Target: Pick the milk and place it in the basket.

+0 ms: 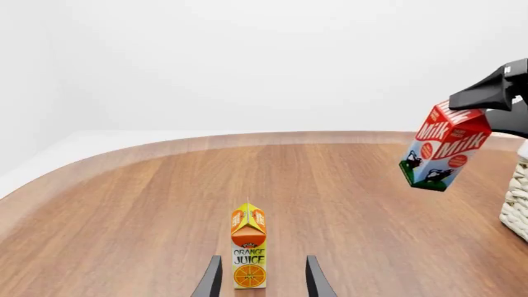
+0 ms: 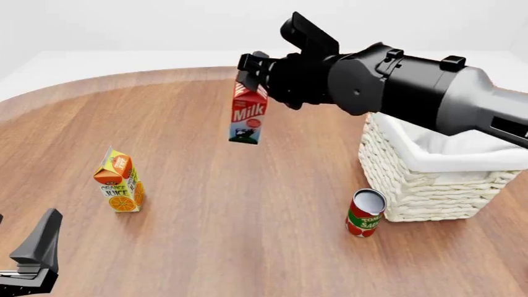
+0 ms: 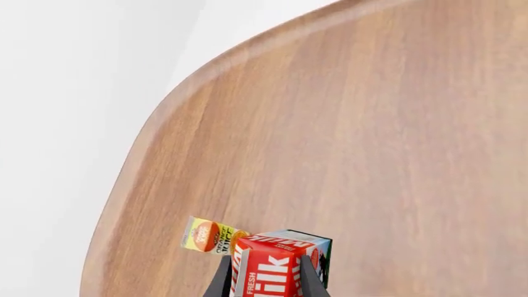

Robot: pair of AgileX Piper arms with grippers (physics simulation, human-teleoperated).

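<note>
Milk [image 2: 248, 116] clamped by top in right gripper [image 2: 251, 75], hanging clear above tabletop [image 2: 214, 204]. Basket [image 2: 429, 179] beside gripper, tomato can [image 2: 365, 213] before it. Juice carton [image 2: 120, 181] ahead of spread-open left gripper [image 1: 262, 278].

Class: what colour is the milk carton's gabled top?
Red with white lettering on the milk; clearest in left wrist view.

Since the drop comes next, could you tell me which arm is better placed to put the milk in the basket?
The right: its gripper already holds the milk aloft, near the basket. The left gripper is open by the juice carton.
</note>
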